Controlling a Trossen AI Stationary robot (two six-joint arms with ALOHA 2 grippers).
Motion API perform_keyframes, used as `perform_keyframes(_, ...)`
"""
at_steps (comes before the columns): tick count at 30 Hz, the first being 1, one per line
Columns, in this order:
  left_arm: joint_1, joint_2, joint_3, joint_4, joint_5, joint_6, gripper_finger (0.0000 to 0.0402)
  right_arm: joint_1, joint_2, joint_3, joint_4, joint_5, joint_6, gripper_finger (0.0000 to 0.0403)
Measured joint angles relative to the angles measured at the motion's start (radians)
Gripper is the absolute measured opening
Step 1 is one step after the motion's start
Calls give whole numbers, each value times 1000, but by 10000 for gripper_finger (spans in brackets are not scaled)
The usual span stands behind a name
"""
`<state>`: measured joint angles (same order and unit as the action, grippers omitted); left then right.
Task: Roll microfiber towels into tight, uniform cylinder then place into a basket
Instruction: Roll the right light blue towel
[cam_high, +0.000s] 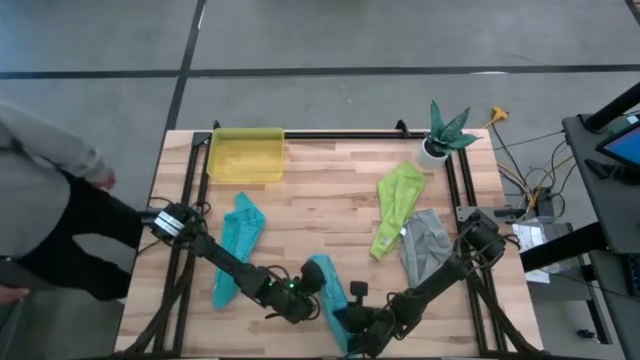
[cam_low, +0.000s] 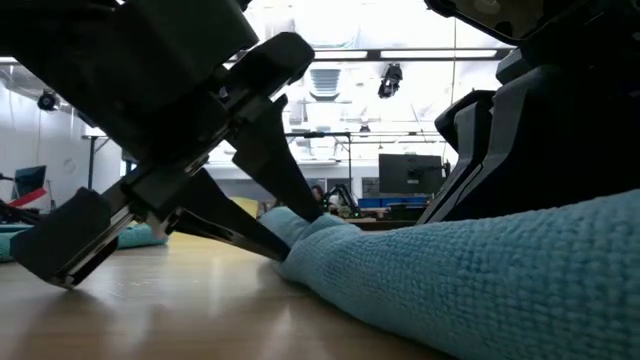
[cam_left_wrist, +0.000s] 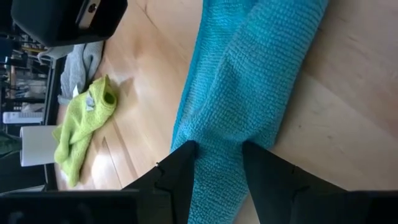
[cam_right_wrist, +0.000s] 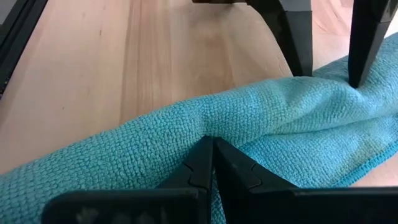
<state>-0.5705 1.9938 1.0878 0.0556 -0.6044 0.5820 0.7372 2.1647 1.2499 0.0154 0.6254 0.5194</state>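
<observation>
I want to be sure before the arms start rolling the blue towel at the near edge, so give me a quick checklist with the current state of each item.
1. Left end effector straddles the blue towel, fingers apart with cloth between them: ok.
2. Right end effector shut at the same towel: ok; whether it pinches cloth: cannot tell.
3. Towel lying flat and spread for an even roll: not ok, it is bunched into a long fold.
4. Yellow basket at the far left of the table, nothing in it: ok.
5. Green towel and grey towel lie apart from the blue one: ok.
6. Person beside the table's left edge: not ok.
</observation>
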Motion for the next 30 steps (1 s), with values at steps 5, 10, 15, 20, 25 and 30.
perform_keyframes(5, 0, 1, 0, 7, 1, -23, 95, 0, 0, 0, 0, 0, -5, 13)
perform_keyframes(10, 2, 2, 0, 4, 38, -50, 18, 0, 0, 1, -1, 1, -25, 13)
perform_keyframes(15, 2, 2, 0, -21, 50, -77, 5, 0, -1, 15, -14, 0, -73, 13)
perform_keyframes(20, -1, 2, 33, -136, 68, -145, 1, 0, -14, 41, -32, -1, -122, 13)
perform_keyframes(25, -4, 3, 73, -226, 88, -208, 1, 2, -41, 76, -99, 2, -127, 13)
perform_keyframes(30, -12, 4, 92, -240, 100, -211, 0, 4, -45, 112, -108, 34, -147, 13)
